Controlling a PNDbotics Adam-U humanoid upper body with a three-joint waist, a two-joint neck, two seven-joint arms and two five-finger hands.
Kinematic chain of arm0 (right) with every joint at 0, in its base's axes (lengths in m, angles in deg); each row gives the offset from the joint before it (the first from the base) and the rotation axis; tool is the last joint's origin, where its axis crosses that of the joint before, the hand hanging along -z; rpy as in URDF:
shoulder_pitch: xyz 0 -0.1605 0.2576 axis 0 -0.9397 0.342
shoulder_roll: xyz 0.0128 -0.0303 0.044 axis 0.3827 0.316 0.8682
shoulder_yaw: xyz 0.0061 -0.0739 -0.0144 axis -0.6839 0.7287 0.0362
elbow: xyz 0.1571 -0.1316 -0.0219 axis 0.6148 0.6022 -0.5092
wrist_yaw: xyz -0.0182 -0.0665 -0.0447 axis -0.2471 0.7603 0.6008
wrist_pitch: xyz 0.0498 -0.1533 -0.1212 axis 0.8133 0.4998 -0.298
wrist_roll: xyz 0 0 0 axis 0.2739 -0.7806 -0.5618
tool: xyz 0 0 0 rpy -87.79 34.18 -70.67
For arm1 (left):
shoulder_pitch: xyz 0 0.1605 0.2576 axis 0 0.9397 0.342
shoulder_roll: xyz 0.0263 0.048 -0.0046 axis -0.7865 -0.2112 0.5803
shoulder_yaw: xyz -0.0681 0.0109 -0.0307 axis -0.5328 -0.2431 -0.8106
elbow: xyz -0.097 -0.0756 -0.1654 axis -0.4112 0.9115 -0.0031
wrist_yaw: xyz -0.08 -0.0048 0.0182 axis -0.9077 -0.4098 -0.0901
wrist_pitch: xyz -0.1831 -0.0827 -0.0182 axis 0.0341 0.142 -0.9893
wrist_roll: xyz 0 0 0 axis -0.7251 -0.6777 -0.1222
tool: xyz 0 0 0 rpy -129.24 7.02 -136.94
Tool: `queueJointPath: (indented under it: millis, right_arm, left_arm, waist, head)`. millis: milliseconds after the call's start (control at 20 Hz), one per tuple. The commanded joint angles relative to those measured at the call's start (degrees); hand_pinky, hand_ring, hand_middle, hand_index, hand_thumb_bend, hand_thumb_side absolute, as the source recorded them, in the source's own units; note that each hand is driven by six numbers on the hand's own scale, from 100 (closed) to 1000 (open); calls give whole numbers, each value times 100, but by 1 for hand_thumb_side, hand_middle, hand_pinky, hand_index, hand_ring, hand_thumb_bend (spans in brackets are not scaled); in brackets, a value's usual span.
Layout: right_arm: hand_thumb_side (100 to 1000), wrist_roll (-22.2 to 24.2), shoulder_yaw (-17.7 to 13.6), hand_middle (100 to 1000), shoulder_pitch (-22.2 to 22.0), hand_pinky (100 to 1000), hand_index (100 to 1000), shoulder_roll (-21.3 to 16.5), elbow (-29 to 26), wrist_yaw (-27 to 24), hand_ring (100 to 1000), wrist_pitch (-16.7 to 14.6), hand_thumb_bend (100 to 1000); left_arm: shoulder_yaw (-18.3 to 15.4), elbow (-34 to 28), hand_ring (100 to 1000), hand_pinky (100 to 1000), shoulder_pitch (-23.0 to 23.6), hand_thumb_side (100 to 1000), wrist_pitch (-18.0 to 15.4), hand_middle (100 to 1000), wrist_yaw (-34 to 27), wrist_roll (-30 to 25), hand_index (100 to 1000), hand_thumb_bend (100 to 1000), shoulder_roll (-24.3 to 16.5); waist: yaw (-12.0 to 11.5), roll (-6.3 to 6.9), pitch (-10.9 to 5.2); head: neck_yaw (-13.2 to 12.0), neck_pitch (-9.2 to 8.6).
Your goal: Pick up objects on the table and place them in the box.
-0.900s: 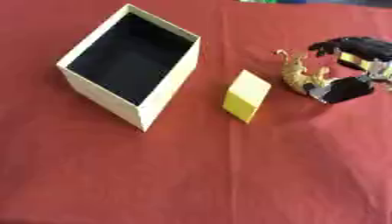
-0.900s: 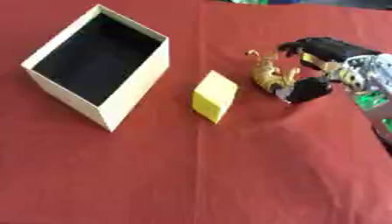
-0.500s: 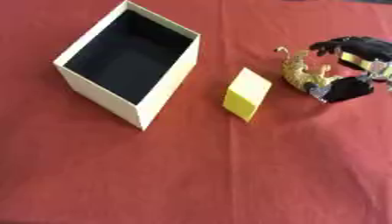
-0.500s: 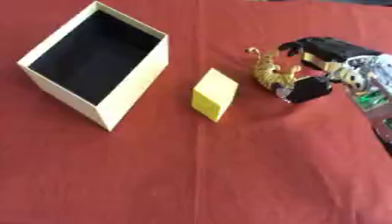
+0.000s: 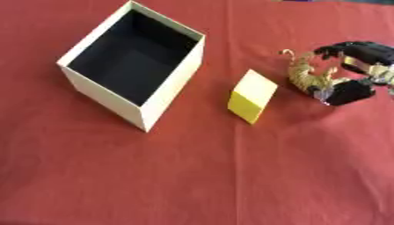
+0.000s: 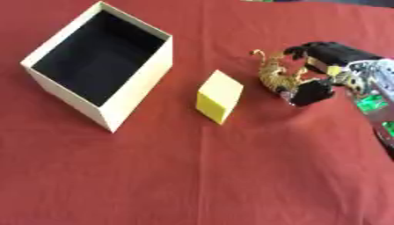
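Right eye view shows the right hand (image 6: 322, 72) reaching in from the right edge of the red tablecloth (image 6: 192, 176), its black fingers (image 6: 327, 50) arched over the top and its thumb (image 6: 311, 93) coming up from below, so that the two sides curl toward each other around a small striped toy animal (image 6: 274, 74). It looks like a tiger, orange and tan with a thin curled tail at its upper left, though the shape is too blurred to be sure. The toy sits right at the hand's left side, inside the opening between fingers and thumb; the thumb tip appears to touch its lower end, while the fingers overhang its top, and whether they already press on it cannot be told. Behind the hand the wrist (image 6: 369, 83) shows silver parts and a patch of green, running off to the right edge. To the left of the hand, a little past the toy and apart from it, a yellow block (image 6: 219, 96) rests on the cloth, tilted so one corner points toward the lower edge. Farther left again, well apart from the hand, stands the box (image 6: 104, 112), cream on the outside, black inside, open at the top and turned at an angle to the table. The left hand appears in neither view.
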State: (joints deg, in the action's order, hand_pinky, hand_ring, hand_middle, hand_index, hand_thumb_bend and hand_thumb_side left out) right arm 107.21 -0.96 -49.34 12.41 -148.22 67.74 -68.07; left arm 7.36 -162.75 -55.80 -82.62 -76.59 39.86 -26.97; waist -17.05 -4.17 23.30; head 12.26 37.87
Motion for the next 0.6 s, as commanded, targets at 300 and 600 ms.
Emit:
queueJointPath:
  millis: [300,600]
  right_arm:
    - [469,53,13,891,97,929,1000,-67,151,242,959,45,243]
    - [464,120,23,891,85,931,1000,-45,178,355,960,53,242]
  left_arm:
    - [-16,-83,859,645,-48,851,-8,851,5,-34,813,105,-45]
    - [-20,-83,859,645,-48,851,-4,851,-1,-39,813,106,-49]
  waist:
    - [-32,-9,-103]
    - [-40,-31,-115]
  head:
    - [35,-99]
    - [55,-117]
